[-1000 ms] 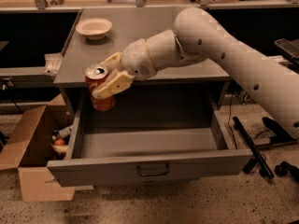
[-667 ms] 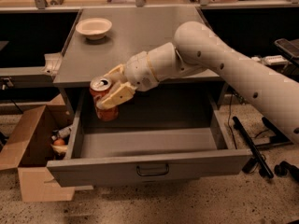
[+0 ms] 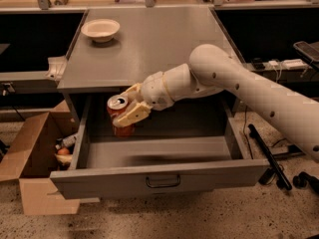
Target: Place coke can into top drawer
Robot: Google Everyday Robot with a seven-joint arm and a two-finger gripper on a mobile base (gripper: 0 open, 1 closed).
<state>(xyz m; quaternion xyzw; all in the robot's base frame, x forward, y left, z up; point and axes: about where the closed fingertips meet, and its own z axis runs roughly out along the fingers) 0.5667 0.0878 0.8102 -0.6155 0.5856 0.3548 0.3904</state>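
Note:
The top drawer [image 3: 159,179] is pulled wide open below the grey cabinet top, its dark bar handle at the centre of the front panel. My gripper [image 3: 126,108] is shut on the coke can [image 3: 118,114], a red can with a silver top, held upright. The can hangs inside the drawer's back left part, its base still well above the drawer floor. The cream fingers [image 3: 132,114] wrap its right side.
A white bowl [image 3: 100,30] sits at the back left of the cabinet top [image 3: 164,44]. An open brown cardboard box [image 3: 35,158] with items stands on the floor left of the drawer. Black rods lie on the floor at right [image 3: 264,156].
My gripper has moved down and a little right with the can, from the level of the cabinet's front edge into the open drawer.

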